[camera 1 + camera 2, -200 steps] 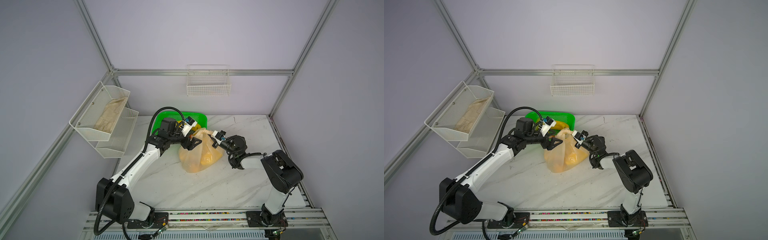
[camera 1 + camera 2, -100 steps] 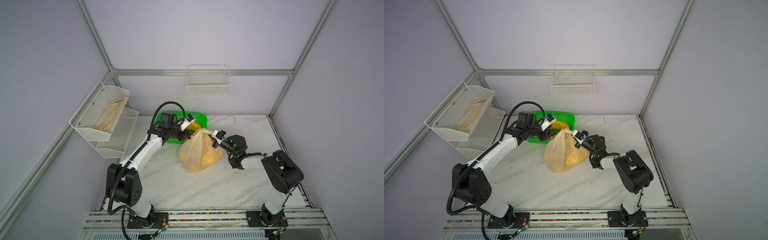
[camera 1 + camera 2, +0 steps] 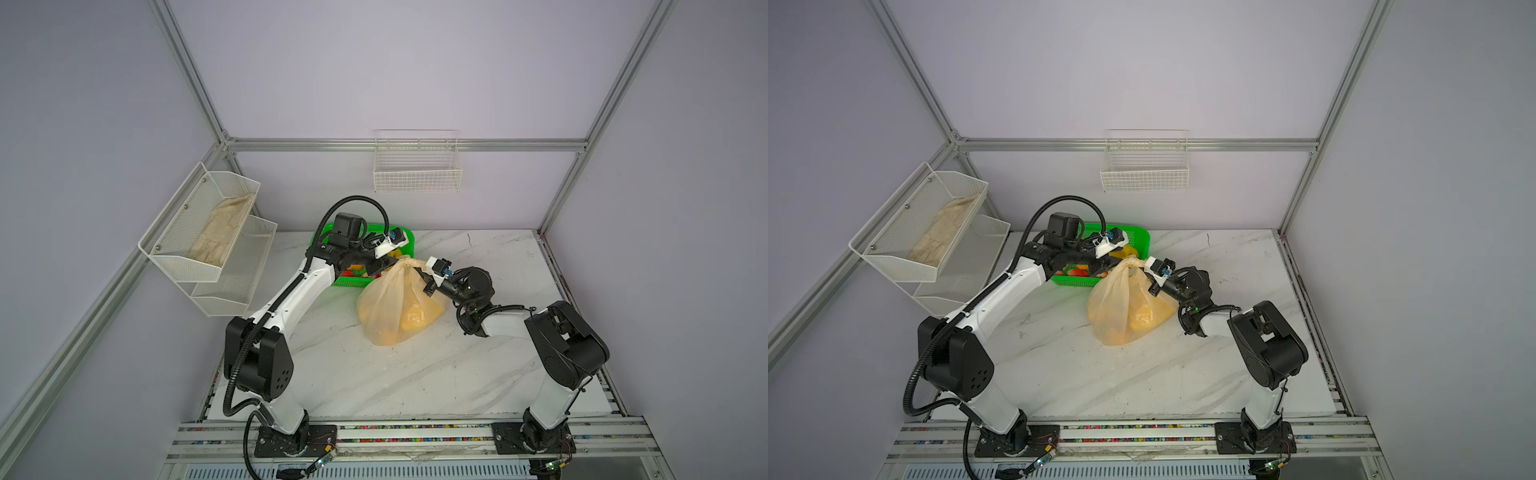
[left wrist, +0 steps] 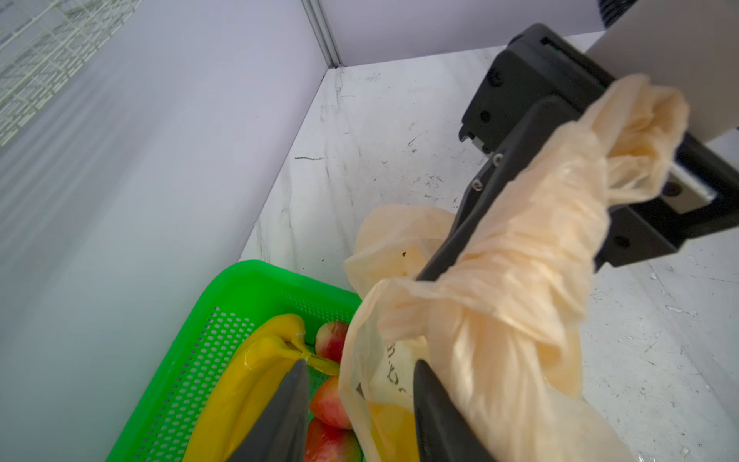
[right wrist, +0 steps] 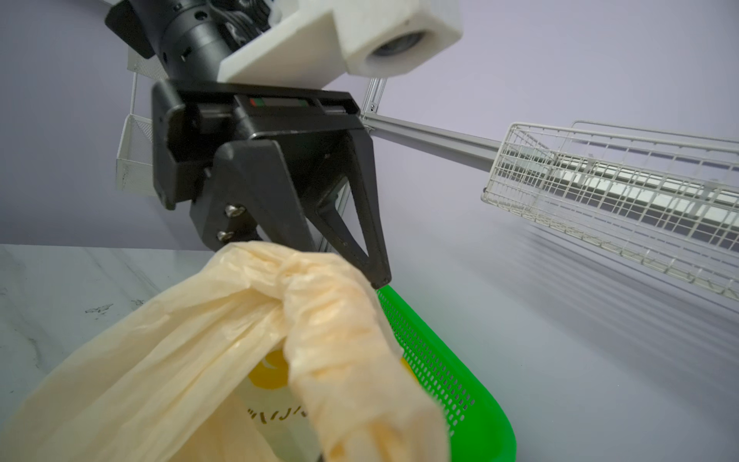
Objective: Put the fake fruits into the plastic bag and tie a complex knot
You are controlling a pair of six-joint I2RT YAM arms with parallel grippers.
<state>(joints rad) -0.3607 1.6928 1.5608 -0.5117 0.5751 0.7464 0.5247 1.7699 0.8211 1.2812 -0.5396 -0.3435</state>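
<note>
Marble tabletop (image 3: 415, 382), plastic bag (image 3: 390, 307) centre frame is loaded, but fake fruits (image 4: 328, 404) sit in green basket (image 4: 248, 280). Knot (image 3: 409, 262) looks half-tied; right gripper (image 3: 422, 274) clamped on bag, left gripper (image 4: 360, 380) parted.

Dark lettering (image 5: 276, 416) is printed on the plastic bag (image 5: 160, 360), but its crumpled strokes cannot be read.

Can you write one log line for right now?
left claw: open by bag top | right claw: shut on bag | basket: apples, banana inside
</note>
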